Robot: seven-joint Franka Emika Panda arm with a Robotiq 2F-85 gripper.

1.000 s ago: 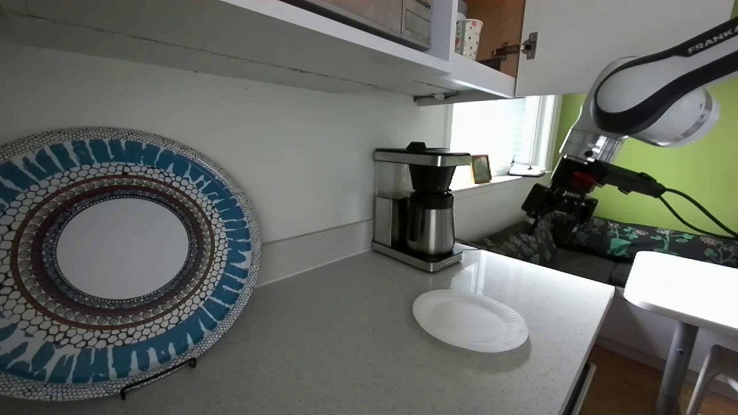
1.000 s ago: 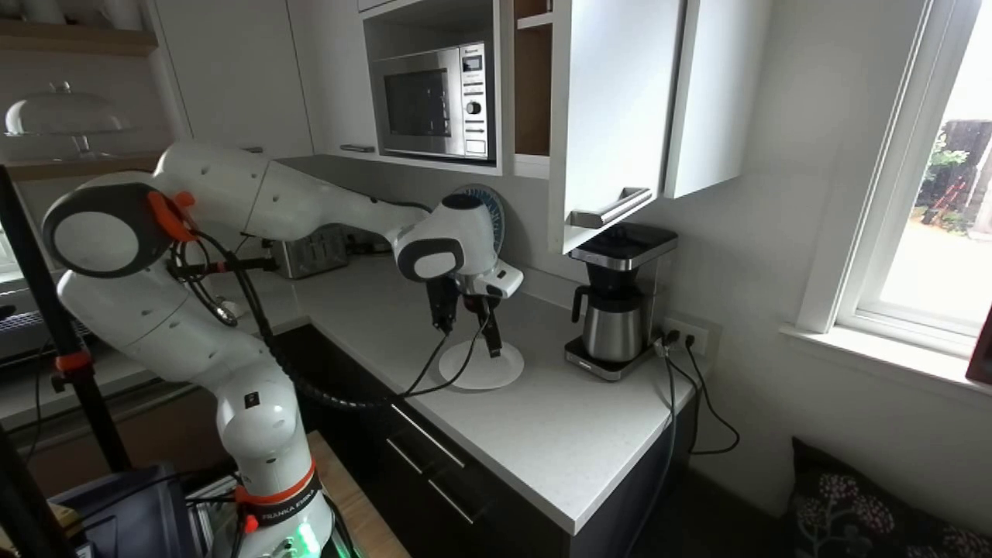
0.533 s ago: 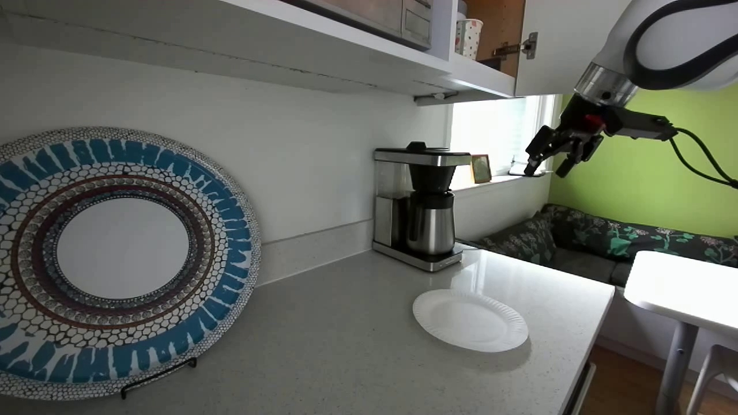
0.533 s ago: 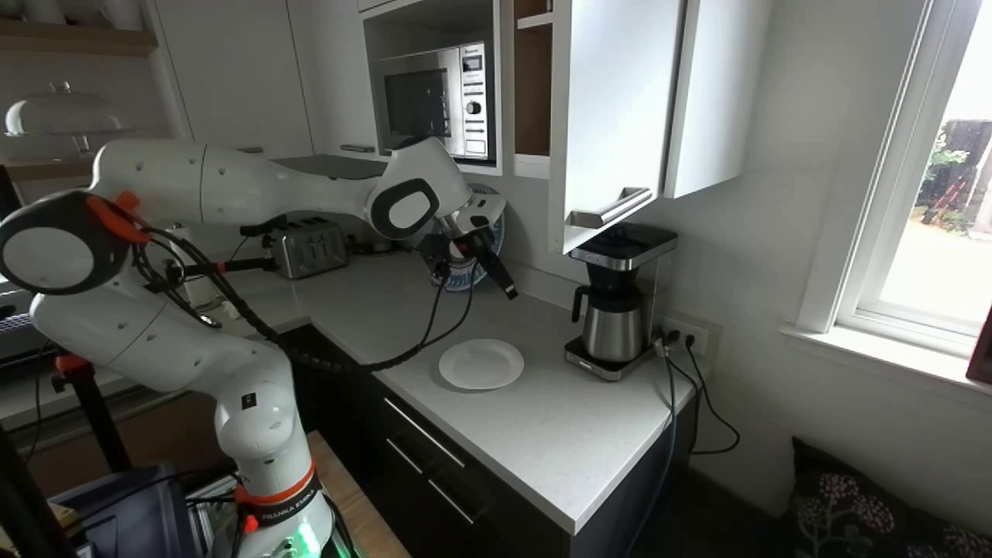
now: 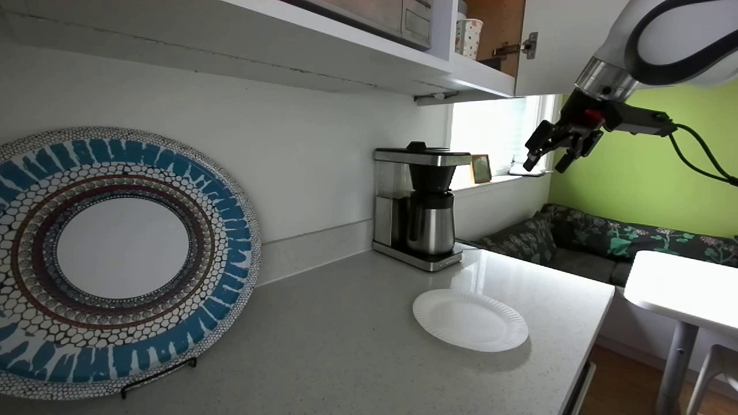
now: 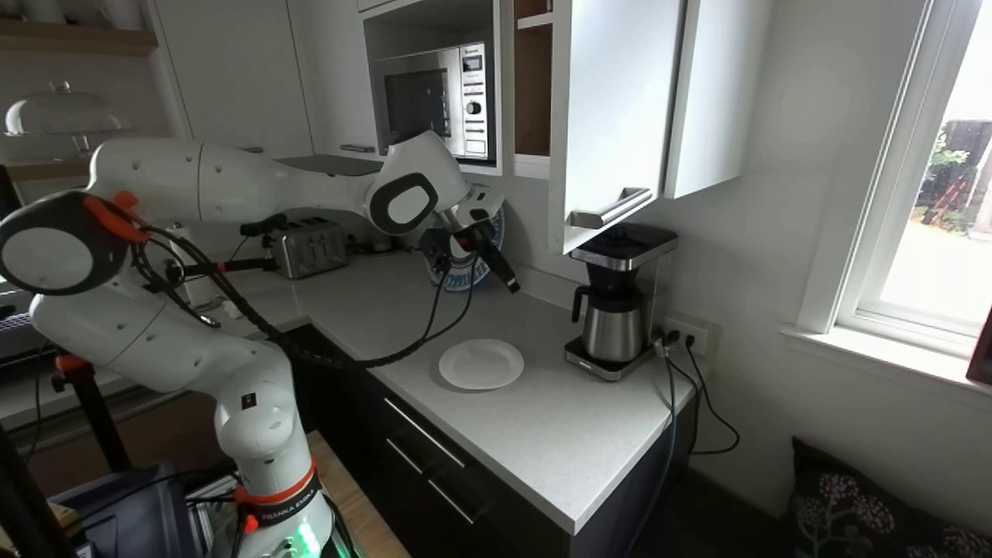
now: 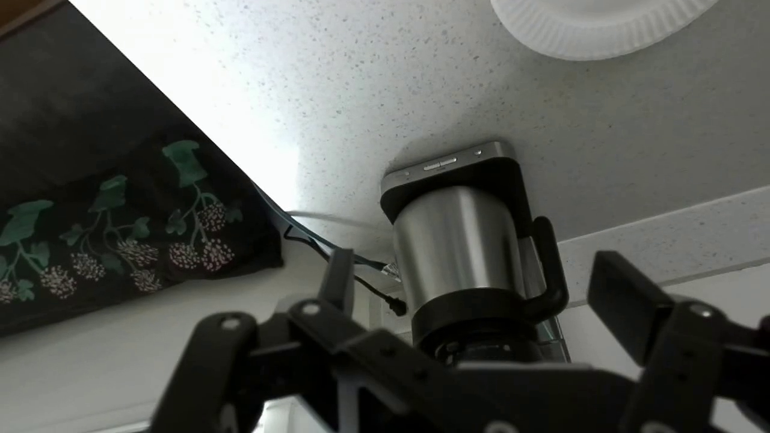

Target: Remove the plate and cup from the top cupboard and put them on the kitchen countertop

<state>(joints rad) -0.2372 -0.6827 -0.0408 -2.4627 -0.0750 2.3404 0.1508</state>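
The white plate [image 5: 470,320] lies flat on the grey-white countertop [image 5: 346,363]. It also shows in an exterior view [image 6: 481,364] and at the top edge of the wrist view [image 7: 601,27]. The pale cup [image 5: 468,39] with coloured specks stands upright inside the top cupboard [image 5: 500,29], near its left side wall. The cupboard door [image 6: 620,101] hangs open and hides the cup in that view. My gripper [image 5: 545,165] is in the air above the counter, below cupboard level and apart from plate and cup. In the wrist view the gripper [image 7: 475,273] has its jaws wide apart with nothing between them.
A coffee maker [image 6: 616,325] with a steel jug stands at the back by the wall; it lies beyond the jaws in the wrist view. A large blue-patterned plate [image 5: 121,253] leans on a stand. A microwave [image 6: 434,101] sits beside the cupboard. The door handle [image 6: 612,209] juts out.
Over the first half second my gripper rose and tilted, moving up from the plate, and the arm drew back. Since then it has shifted only slightly. Plate, cup and door have not moved.
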